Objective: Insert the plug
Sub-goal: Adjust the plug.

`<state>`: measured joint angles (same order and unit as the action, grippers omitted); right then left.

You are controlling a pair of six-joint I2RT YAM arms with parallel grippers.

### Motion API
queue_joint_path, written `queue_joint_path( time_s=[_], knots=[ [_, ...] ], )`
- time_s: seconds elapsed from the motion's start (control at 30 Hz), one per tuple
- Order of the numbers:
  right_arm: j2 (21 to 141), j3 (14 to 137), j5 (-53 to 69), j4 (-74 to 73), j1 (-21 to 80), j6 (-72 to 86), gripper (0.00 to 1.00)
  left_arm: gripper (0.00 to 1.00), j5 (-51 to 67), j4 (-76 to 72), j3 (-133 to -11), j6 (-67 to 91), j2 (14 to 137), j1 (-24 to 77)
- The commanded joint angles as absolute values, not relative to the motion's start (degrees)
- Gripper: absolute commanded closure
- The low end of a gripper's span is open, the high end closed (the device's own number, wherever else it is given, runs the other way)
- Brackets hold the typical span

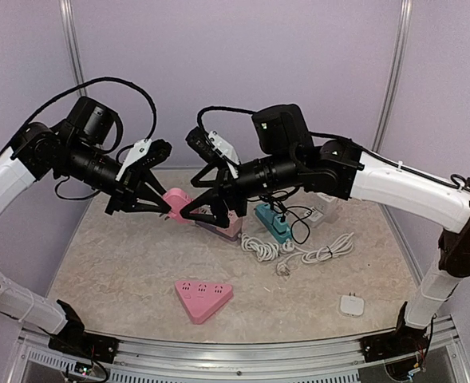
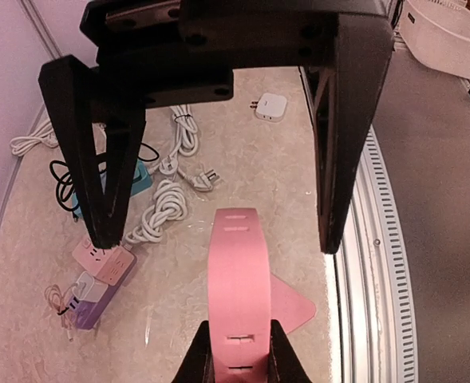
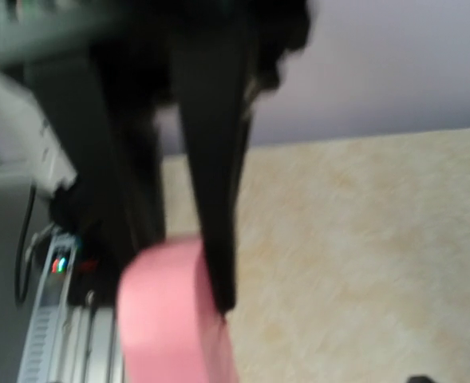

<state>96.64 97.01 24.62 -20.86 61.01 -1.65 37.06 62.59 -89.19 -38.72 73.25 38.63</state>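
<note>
1. My left pincer point(image 1: 164, 209): clamped on the near end of the pink plug adapter point(image 1: 176, 196), holding it in the air above the worktop point(image 1: 123, 271).
2. My right pincer point(image 1: 191, 196): fingers spread wide on either side of the adapter's far end; I cannot tell whether they touch it.
3. White plug point(image 1: 283, 270): lying on the worktop beside its coiled cable point(image 1: 260, 246), well apart from both pincers.

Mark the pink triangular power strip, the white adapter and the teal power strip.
pink triangular power strip point(image 1: 203, 298), top view, top face.
white adapter point(image 1: 350, 305), top view, centre.
teal power strip point(image 1: 274, 230), top view, upper face.
</note>
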Motion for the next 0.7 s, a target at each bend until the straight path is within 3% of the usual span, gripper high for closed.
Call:
queue_joint_path(
  time_s=[0.0, 0.13, 0.33, 0.4, 0.53, 0.57, 0.6, 0.67],
  knots=[
    [98.35, 99.71, 32.72, -26.26, 59.63, -6.50, 0.13, 1.00, 38.93, 65.16, -91.32, -40.36, 74.68, 39.25],
    [99.47, 99.36, 33.20, -24.64, 59.59, -5.91, 0.27, 1.00, 39.64, 65.21, -91.79, -40.43, 75.72, 39.36],
    [101.13, 99.10, 34.02, -22.03, 58.91, -3.45, 0.75, 1.00, 40.05, 65.17, -92.48, -40.58, 76.95, 39.81],
    [101.40, 98.78, 34.62, -20.62, 58.89, -2.39, 0.98, 1.00, 40.11, 65.04, -92.56, -40.51, 77.07, 39.81],
    [101.19, 97.86, 34.53, -18.88, 58.72, -1.17, 1.00, 0.98, 39.85, 64.05, -91.82, -39.74, 77.51, 39.75],
    [101.02, 97.71, 33.92, -18.98, 58.73, -1.16, 1.00, 0.80, 39.74, 63.81, -91.38, -39.53, 77.60, 39.62],
    [100.73, 97.47, 33.27, -19.09, 58.76, -1.20, 1.00, 0.54, 39.65, 63.52, -90.82, -39.47, 77.56, 39.45],
    [99.91, 96.90, 32.52, -18.86, 58.73, -1.39, 1.00, 0.28, 39.60, 62.93, -89.07, -39.70, 77.31, 38.95]
  ],
)
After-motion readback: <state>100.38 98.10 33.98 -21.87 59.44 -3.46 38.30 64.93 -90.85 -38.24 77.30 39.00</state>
